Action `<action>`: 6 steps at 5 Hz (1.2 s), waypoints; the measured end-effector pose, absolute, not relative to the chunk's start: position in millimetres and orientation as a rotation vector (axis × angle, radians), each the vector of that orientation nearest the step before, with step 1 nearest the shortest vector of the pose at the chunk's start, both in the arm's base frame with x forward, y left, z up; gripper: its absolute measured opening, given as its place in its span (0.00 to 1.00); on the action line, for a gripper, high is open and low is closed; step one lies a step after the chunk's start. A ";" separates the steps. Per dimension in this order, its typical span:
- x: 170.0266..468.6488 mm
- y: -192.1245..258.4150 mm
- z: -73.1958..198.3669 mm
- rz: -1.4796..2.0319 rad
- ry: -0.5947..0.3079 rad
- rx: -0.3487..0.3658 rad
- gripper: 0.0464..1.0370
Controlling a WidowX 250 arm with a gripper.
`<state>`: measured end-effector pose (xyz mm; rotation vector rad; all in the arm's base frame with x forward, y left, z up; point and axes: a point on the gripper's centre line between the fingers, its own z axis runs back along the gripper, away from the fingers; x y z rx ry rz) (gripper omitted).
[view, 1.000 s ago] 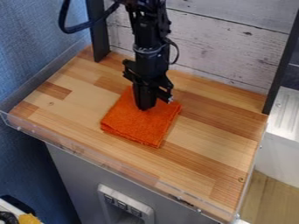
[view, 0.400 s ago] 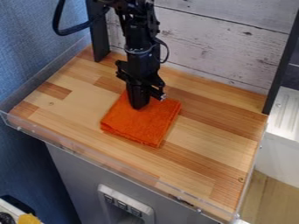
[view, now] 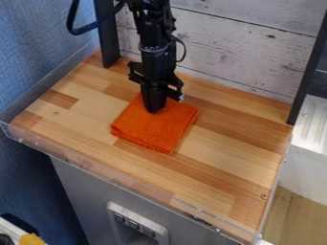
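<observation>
Orange cloth (view: 167, 127) has slid back a little toward the plank wall since the earlier frames, its near edge and left corner farther from the front of the wooden work surface (view: 223, 158), and the gripper (view: 153, 111) has shifted slightly the same way.

Largest is that work surface, laid in light and darker wood strips. Behind it stands the whitewashed plank wall (view: 236, 48), between 2 dark posts (view: 107, 33). A textured blue wall (view: 38, 52) runs down the left side, and a grey cabinet front (view: 80, 189) lies below the wood. At the right edge is a white ridged surface (view: 311, 127).

The black arm (view: 153, 38) comes in from the top edge, with the gripper pointing down onto the far part of the cloth, touching it. It is nearly closed; whether it is pinching the fabric, I cannot tell. The folded cloth lies flat left of centre on the wood, with faint creases beside the gripper.

A clear rim (view: 134, 181) edges the near side. Smaller still are a pale panel (view: 159, 232) on the cabinet and a yellow item (view: 30, 239) at the lower left.
</observation>
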<state>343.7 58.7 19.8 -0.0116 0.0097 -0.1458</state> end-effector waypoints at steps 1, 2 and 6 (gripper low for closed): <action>352.3 61.2 20.5 -0.105 0.013 -0.010 0.04; 357.0 62.6 30.7 -0.060 0.023 -0.008 0.20; 389.0 32.8 75.8 0.000 -0.019 0.009 0.97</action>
